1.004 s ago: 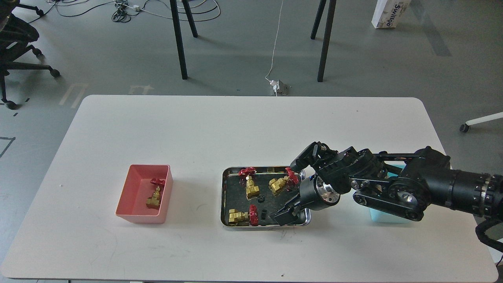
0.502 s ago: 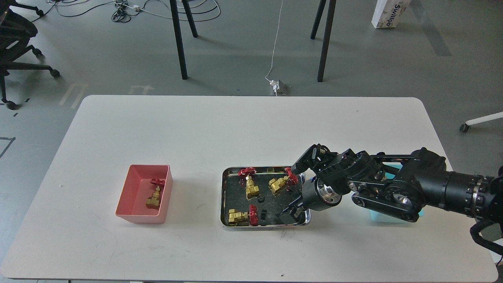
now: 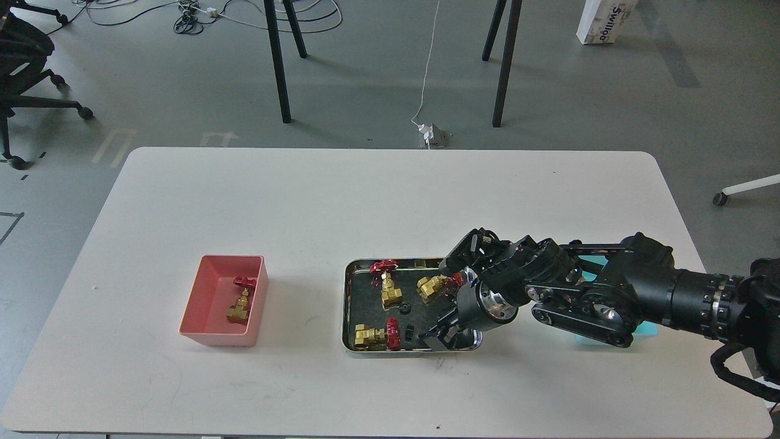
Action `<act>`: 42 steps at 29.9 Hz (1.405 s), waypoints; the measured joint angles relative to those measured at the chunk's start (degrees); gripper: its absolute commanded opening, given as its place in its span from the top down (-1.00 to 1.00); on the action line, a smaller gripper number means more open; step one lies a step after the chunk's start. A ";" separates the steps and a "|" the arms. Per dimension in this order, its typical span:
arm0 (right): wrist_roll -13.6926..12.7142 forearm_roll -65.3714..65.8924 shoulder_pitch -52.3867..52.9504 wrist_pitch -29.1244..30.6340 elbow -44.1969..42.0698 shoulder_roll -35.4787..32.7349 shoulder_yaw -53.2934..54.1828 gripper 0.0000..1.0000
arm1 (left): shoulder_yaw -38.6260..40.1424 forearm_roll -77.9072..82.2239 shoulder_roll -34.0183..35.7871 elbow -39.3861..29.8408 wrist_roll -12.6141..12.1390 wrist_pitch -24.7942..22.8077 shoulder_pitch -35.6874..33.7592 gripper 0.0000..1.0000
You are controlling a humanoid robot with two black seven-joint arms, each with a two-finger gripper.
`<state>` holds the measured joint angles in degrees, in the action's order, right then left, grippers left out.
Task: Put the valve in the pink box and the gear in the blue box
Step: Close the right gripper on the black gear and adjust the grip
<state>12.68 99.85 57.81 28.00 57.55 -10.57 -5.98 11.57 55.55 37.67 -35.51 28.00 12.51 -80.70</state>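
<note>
The steel tray (image 3: 348,305) holds three valves: one at the back left (image 3: 387,285), one at the back right (image 3: 432,286), one at the front left (image 3: 376,335). A black gear (image 3: 403,309) lies in the tray's middle. A fourth valve (image 3: 239,303) lies in the pink box (image 3: 201,323). My right gripper (image 3: 441,335) reaches down into the tray's front right corner, right of the gear, its fingers slightly apart with nothing seen between them. The blue box (image 3: 647,330) is mostly hidden behind my right arm. My left gripper is out of view.
A small black rectangular bit (image 3: 409,333) lies in the tray beside the front valve's handwheel. The white table (image 3: 304,201) carries only the tray and the two boxes. Table legs, cables and a chair stand on the floor beyond.
My right arm has shifted left and lowered, bringing the gripper further down into the tray's front right corner. The valves, gear and boxes have not moved.
</note>
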 measured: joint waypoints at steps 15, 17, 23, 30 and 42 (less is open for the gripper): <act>-0.11 0.09 0.71 -0.03 0.38 -0.07 -3.10 -0.09 | 0.83 0.05 0.04 0.00 0.00 -0.12 0.00 -0.98; -0.14 0.09 0.63 -0.03 0.38 -0.07 -3.23 -0.06 | 0.83 0.05 0.04 0.00 0.00 -0.12 0.00 -0.98; -0.20 0.08 0.99 0.02 0.45 -0.14 -3.27 -0.03 | 0.83 0.05 0.04 0.00 0.00 -0.12 0.00 -0.98; -0.27 -0.16 1.82 0.03 1.82 -0.59 -3.17 -0.04 | 0.83 0.02 0.04 0.01 0.00 -0.12 -0.48 -0.98; -0.56 -0.01 2.17 0.00 2.92 -1.22 -3.32 0.01 | 0.77 -1.02 0.09 0.05 0.00 -0.40 -1.22 -0.98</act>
<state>12.12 99.83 59.98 28.00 60.47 -11.79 -9.30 12.34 54.52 37.77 -35.46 28.00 12.11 -81.92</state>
